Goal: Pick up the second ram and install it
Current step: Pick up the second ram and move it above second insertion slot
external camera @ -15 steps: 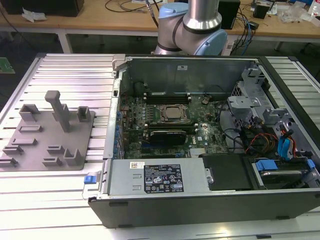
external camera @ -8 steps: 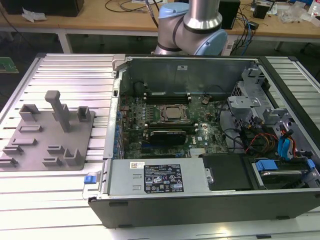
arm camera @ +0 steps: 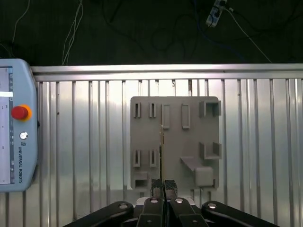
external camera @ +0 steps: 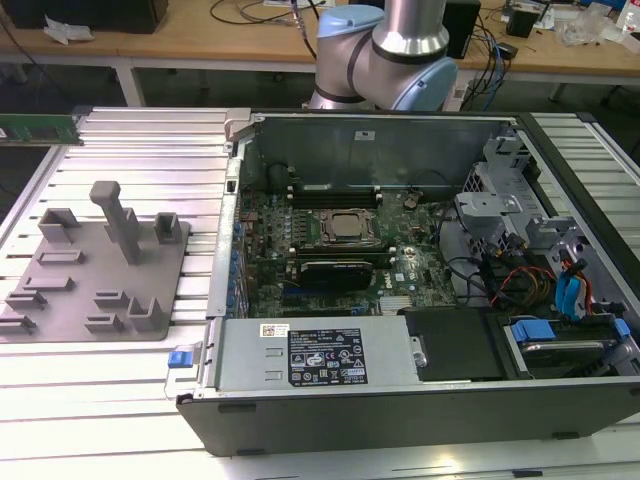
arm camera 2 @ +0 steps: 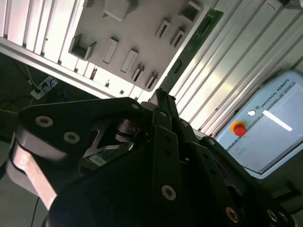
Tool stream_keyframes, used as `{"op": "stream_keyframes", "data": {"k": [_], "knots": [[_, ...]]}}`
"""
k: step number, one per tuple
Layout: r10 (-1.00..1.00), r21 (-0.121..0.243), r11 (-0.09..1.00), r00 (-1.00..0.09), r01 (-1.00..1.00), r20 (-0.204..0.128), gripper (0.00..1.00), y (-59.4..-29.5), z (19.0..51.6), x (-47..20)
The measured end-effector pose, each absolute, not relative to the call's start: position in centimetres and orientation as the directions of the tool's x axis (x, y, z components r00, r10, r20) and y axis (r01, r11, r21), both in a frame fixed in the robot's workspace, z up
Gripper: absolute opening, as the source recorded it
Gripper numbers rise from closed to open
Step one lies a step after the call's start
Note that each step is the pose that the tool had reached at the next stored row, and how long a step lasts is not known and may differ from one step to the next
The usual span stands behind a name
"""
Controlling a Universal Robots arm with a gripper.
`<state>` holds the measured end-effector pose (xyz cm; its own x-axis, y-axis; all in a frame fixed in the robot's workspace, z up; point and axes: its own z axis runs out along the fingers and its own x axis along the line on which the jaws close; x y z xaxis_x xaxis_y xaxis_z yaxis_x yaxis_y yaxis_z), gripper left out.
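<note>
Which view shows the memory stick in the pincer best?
Second wrist view: the memory stick shows its green face. First wrist view: edge-on in the pincer. Exterior view: the same green stick at the left edge.

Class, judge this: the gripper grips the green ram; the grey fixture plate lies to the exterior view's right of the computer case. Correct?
No: the grey fixture plate lies to the exterior view's left of the computer case; the gripper does grip the ram.

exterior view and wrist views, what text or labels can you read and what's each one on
On the pendant: maker's name in grey capitals near the red button; screen print blurred.
On the psu label: white print, too small to read.
On the white sticker beside it: too small.
On the ram: nothing legible.
</note>
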<state>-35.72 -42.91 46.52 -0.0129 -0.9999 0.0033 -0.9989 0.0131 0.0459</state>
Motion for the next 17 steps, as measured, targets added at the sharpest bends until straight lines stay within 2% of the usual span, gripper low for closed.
{"op": "stream_keyframes", "data": {"k": [17], "knots": [[-1.000, 0.052, 0.013, -0.013, -0.999, 0.003, 0.09, -42.9, 46.5, -25.9]]}}
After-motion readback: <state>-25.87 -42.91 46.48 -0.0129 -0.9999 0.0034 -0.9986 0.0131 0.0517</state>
